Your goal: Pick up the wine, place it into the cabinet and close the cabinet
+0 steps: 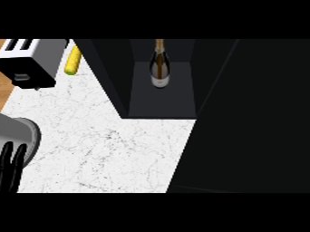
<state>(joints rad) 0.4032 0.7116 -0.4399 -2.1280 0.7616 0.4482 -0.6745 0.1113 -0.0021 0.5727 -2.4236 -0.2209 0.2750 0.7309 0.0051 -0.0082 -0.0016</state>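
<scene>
The wine [160, 68] stands inside the dark cabinet [159, 102] at the upper middle of the frame, on its grey shelf floor. It is a dark glass bottle with a gold-foiled neck and a pale label low on its body (seen steeply from above, so it looks short). The cabinet's door [258, 118] is a black panel filling the right side. At the lower left edge the left hand [0, 165] rests with straight fingers up, holding nothing. A toaster [25, 62] and a yellow corn cob [73, 60] lie upper left on the white marble counter [104, 149].
</scene>
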